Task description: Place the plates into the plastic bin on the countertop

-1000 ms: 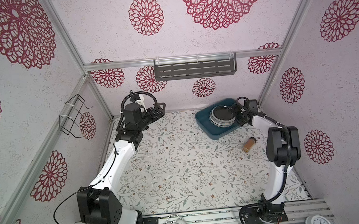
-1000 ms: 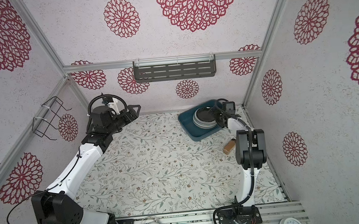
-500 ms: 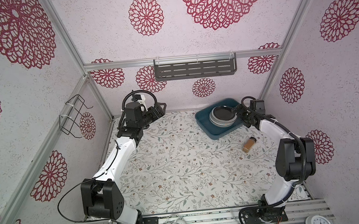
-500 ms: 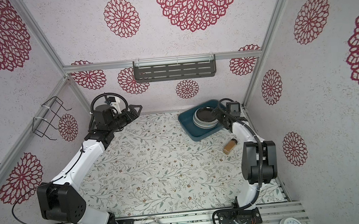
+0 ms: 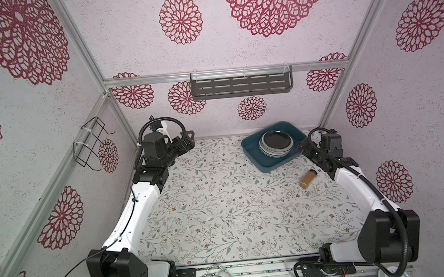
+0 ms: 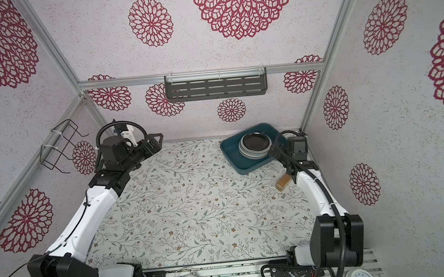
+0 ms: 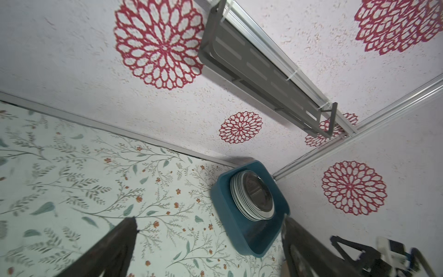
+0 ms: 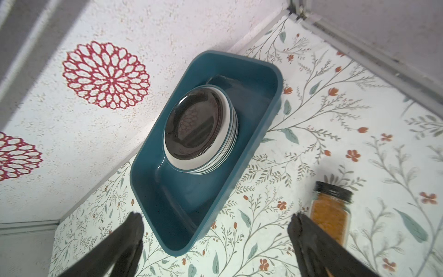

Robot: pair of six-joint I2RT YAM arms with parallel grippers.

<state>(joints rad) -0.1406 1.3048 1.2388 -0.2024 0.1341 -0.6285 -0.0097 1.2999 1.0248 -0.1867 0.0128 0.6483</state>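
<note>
Plates sit in one stack, a black one uppermost, inside the teal plastic bin at the far right corner of the table in both top views. My left claw hangs open and empty by the far left corner, well apart from the bin. My right claw is open too, holding nothing, just beside the bin's right rim. An orange spice jar lies on its side near my right arm.

From my left wrist, my fingers spread wide, with the bin and its plates beyond them, below the grey slotted shelf.

From my right wrist, my fingers frame the bin's near end. The plates rest toward its far end, and the jar lies just beside one finger.
</note>
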